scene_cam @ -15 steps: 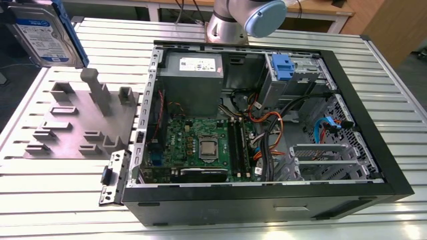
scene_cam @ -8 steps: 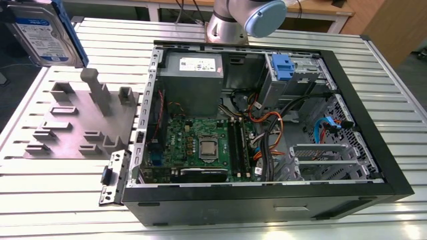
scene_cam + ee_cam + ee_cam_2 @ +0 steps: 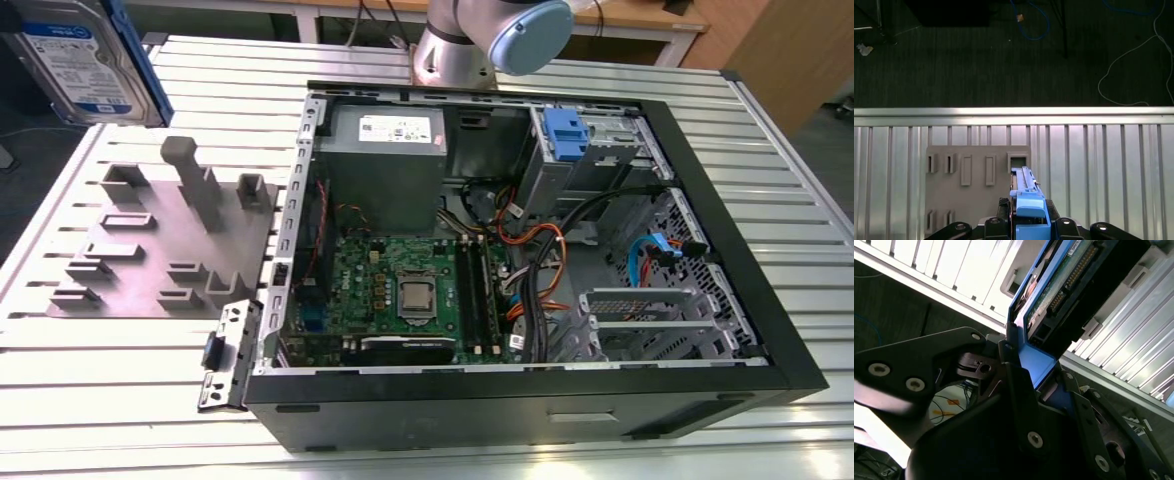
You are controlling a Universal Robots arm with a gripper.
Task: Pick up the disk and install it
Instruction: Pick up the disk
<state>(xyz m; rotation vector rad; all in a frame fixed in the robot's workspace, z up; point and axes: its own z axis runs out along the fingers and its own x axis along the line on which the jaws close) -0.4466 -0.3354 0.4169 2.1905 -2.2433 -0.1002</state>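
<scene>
Our gripper is clamped on the blue carrier of the disk. We see the ribbed metal table, the open computer case on it and the grey slotted plate beside the case. The disk is held aloft at the exterior view's left, well apart from the case.

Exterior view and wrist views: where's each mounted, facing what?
Exterior view: off-arm, high, looking down on the open computer case; arm shows.
First wrist view: on the wrist, looking down past the pincer onto the fixture plate.
Second wrist view: on the wrist, close behind the pincer clamping the disk.
Shared: the disk, in all three.
</scene>
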